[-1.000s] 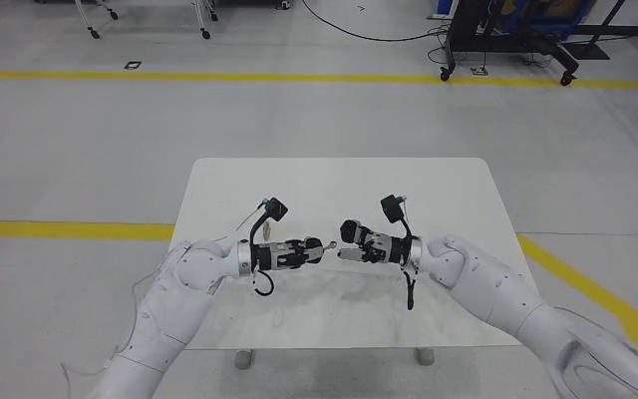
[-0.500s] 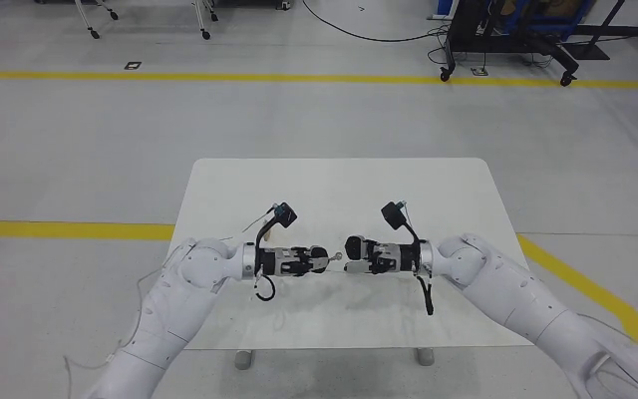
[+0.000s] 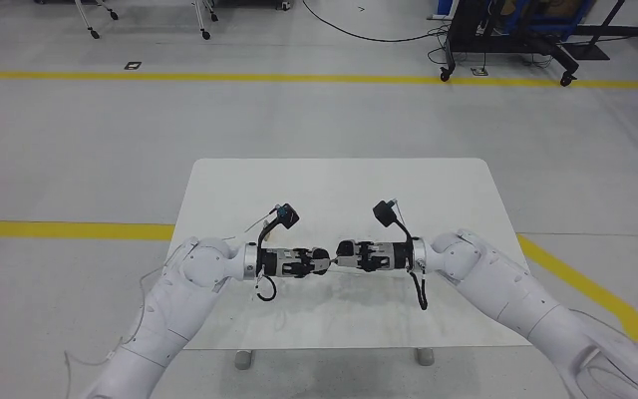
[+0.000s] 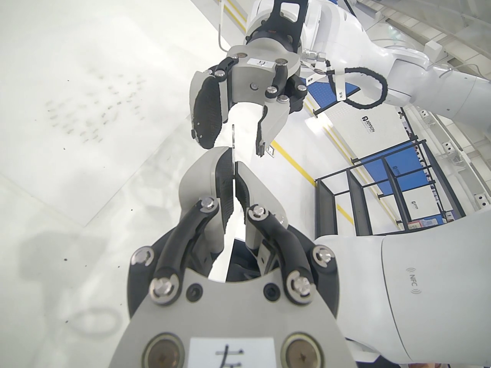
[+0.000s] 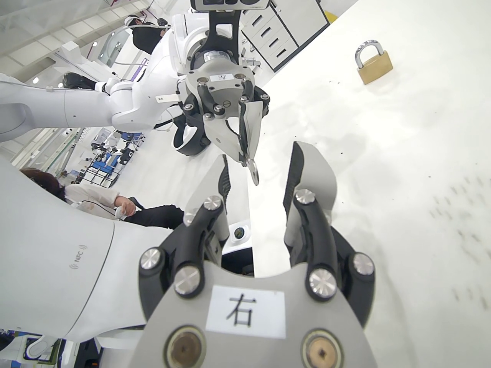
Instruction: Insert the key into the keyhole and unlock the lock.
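Note:
My left gripper [image 4: 233, 160] is shut on a thin silver key [image 4: 233, 142], whose ringed end sticks out past the fingertips. Facing it tip to tip, my right gripper [image 5: 261, 174] is open, its fingers standing either side of the key [image 5: 253, 172] without touching it. In the top view the left gripper [image 3: 321, 259] and the right gripper [image 3: 344, 253] meet above the middle of the white table [image 3: 339, 180]. A brass padlock [image 5: 374, 64] with a silver shackle lies flat on the table, off to one side and apart from both grippers.
The tabletop [image 5: 402, 135] carries faint dark scuff marks [image 4: 92, 112]. Yellow floor lines [image 3: 80, 229] run past the table, and carts and a dark rack [image 3: 508, 40] stand far behind it.
Both grippers dropped slightly toward the table's near side and closed the gap between them. The right gripper's open fingers now bracket the key held by the left.

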### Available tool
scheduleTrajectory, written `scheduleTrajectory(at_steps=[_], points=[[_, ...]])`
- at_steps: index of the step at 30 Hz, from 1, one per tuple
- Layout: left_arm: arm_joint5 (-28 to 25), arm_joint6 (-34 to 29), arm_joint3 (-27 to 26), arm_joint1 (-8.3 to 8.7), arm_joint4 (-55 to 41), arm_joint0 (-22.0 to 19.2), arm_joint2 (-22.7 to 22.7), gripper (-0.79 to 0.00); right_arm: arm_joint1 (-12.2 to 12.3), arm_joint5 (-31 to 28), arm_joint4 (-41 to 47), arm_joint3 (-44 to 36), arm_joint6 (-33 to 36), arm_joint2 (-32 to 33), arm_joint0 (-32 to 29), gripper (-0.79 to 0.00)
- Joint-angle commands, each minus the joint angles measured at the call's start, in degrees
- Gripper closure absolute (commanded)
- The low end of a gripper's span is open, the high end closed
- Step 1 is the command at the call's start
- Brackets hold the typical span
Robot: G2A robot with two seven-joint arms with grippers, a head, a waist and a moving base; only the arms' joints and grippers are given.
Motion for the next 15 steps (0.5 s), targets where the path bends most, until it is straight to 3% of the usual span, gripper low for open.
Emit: scheduleTrajectory(at_steps=[1,2,4,5,13,14,15], points=[[-0.3,0.3,0.0,0.07,0.3,-0.2,0.1,0.000,-0.2,0.0,0.2,0.2,0.6,0.2,0.0,-0.268],[-0.6,0.6,0.0,0.10,0.5,-0.1,0.1,0.000,-0.2,0.0,0.3,0.2,0.8,0.3,0.0,-0.246],[-0.8,0.9,0.0,0.15,0.5,-0.1,0.3,0.000,-0.4,0.0,0.4,0.3,1.2,0.5,0.0,-0.031],[-1.0,1.0,0.0,0.17,0.5,-0.2,0.4,0.000,-0.5,0.0,0.4,0.4,1.4,0.6,0.0,0.000],[-1.0,2.1,0.2,0.46,1.2,-0.5,0.7,0.000,-1.0,0.2,0.5,0.4,2.8,1.5,-0.1,0.000],[-1.1,2.4,0.2,0.50,1.4,-0.4,0.7,-0.292,-1.0,0.2,0.5,0.4,3.0,1.7,-0.2,0.000],[-1.2,2.8,0.1,0.54,1.5,-0.4,0.7,-0.680,-1.1,0.1,0.6,0.4,3.0,1.9,-0.2,0.000]])
